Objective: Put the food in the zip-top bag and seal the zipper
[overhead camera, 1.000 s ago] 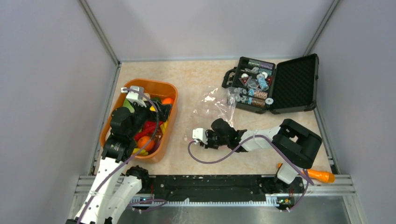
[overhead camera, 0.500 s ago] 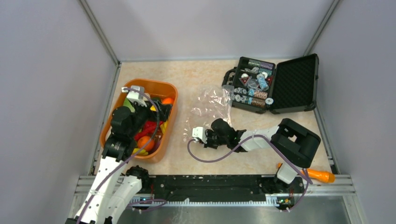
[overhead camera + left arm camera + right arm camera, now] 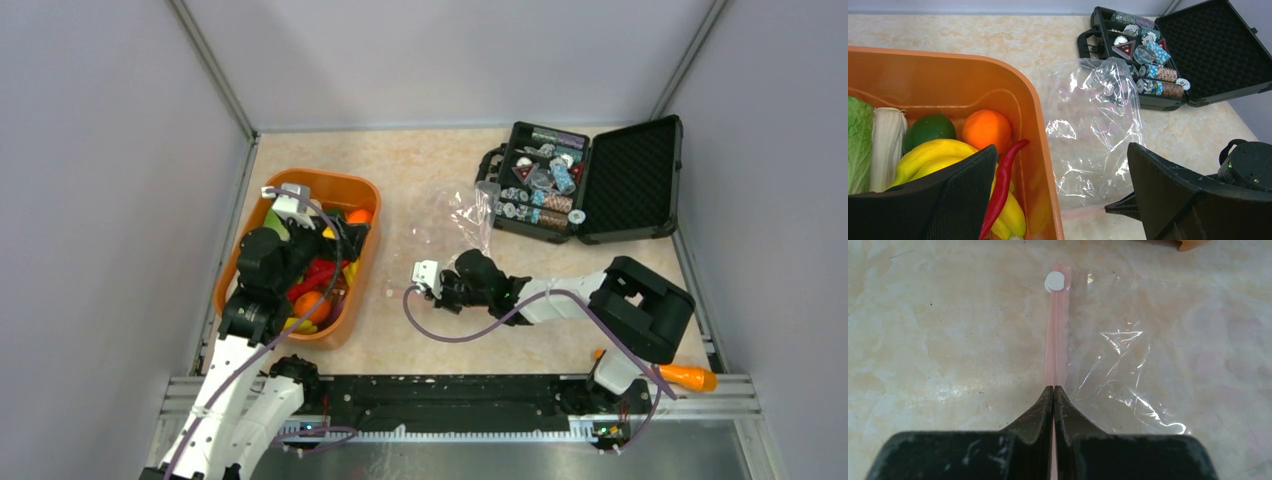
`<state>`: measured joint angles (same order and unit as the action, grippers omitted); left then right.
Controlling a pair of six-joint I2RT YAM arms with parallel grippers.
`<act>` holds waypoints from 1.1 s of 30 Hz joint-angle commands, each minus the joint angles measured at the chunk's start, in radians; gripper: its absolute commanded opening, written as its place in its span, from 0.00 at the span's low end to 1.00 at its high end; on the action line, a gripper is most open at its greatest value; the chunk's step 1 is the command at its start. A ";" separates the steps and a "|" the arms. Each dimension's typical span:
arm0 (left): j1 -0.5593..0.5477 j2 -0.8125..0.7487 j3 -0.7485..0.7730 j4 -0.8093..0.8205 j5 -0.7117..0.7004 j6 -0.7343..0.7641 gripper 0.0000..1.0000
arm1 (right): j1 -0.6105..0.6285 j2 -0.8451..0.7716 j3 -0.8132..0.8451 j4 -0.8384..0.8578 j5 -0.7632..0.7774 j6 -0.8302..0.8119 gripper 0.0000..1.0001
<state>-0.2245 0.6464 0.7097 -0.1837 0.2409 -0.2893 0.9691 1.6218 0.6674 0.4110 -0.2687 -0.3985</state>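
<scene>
Beige tabletop (image 3: 400, 165), right pincer (image 3: 1053, 388) now clamped on zipper (image 3: 1057, 325) — bag (image 3: 1093, 125) shifted, left pincer (image 3: 1062, 147) unchanged, wide open.

Clear, crinkly, glossy plastic zip-top bag (image 3: 1093, 125) with a smooth pink zipper (image 3: 1056, 330), on a smooth, marbled beige table (image 3: 923, 340). At left, a smooth orange plastic tub (image 3: 948, 70) of glossy toy food (image 3: 986, 129). The right gripper (image 3: 1053, 388) is matt black and scuffed. At far right, a black case (image 3: 1213, 45) with dimpled foam lining.
</scene>
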 commanded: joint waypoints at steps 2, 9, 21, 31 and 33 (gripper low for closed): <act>-0.002 0.008 0.005 0.028 0.037 0.007 0.99 | -0.023 -0.042 0.002 0.059 0.011 0.061 0.00; -0.004 0.009 0.005 -0.004 0.159 -0.011 0.99 | -0.065 -0.076 -0.017 0.160 0.085 0.215 0.00; -0.218 -0.068 -0.093 0.007 0.051 -0.155 0.99 | -0.105 -0.088 -0.056 0.170 0.046 0.215 0.19; -0.256 -0.022 -0.073 0.039 0.068 -0.140 0.99 | -0.133 -0.029 0.006 -0.089 -0.061 -0.053 0.35; -0.258 -0.027 -0.073 0.040 0.062 -0.135 0.99 | -0.133 -0.020 0.008 -0.092 -0.060 -0.077 0.35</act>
<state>-0.4747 0.6250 0.6193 -0.1940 0.3195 -0.4351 0.8467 1.5841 0.6277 0.3595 -0.2867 -0.3767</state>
